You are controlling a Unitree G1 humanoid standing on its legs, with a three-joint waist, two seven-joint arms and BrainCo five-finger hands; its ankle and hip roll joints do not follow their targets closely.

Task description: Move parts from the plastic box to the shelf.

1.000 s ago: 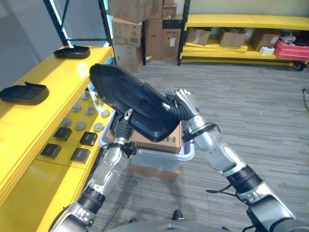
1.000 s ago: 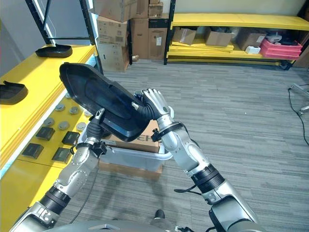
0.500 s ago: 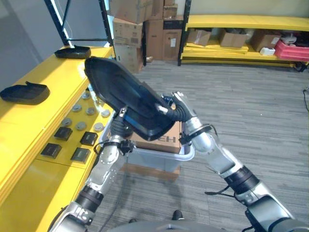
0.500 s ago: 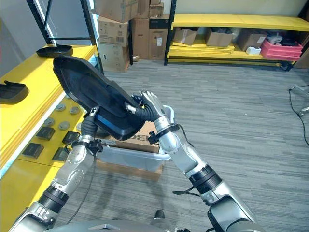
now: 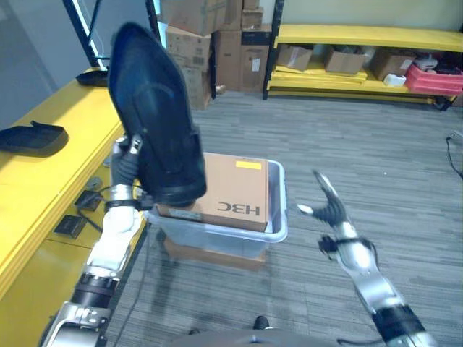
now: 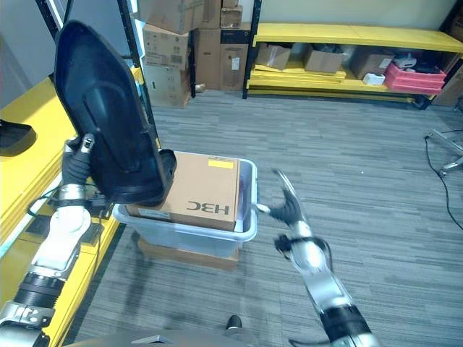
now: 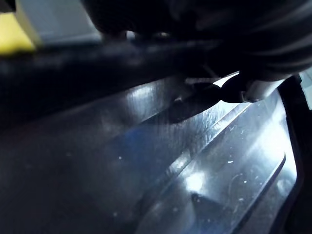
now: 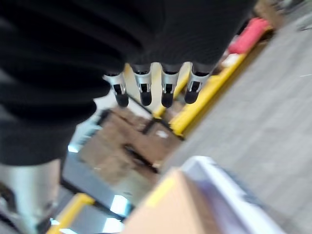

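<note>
Far left, the yellow shelf (image 5: pixel 51 170) is seen with two black parts (image 5: pixel 32 137) already laid on its top surface and small dark square pieces (image 5: pixel 71 225) on the lower ledge. Just beside the shelf, the left hand (image 5: pixel 127 160) is raised against the back of a large black moulded part (image 5: pixel 155 130). The part is held nearly upright, narrow end up, its lower edge hanging above the plastic box (image 5: pixel 278 217) corner. The left fingers are seen closed on the part's edge, and in the left wrist view only the glossy black surface (image 7: pixel 195 161) is shown up close. The upright pose is judged to help clear the box rim and swing the part toward the shelf.

In the middle, the clear plastic box is seen on the floor with a brown cardboard carton (image 5: pixel 231 189) inside it, taking up most of the opening; another carton is seen under the box.

To the right, the right hand (image 5: pixel 329 210) is seen off the part, well apart from it, fingers straight and spread, nothing gripped. In the right wrist view the fingertips (image 8: pixel 141 96) are shown extended in a row over the box. The part is judged to be carried by the left arm alone, with placement on the shelf not yet done.
</note>
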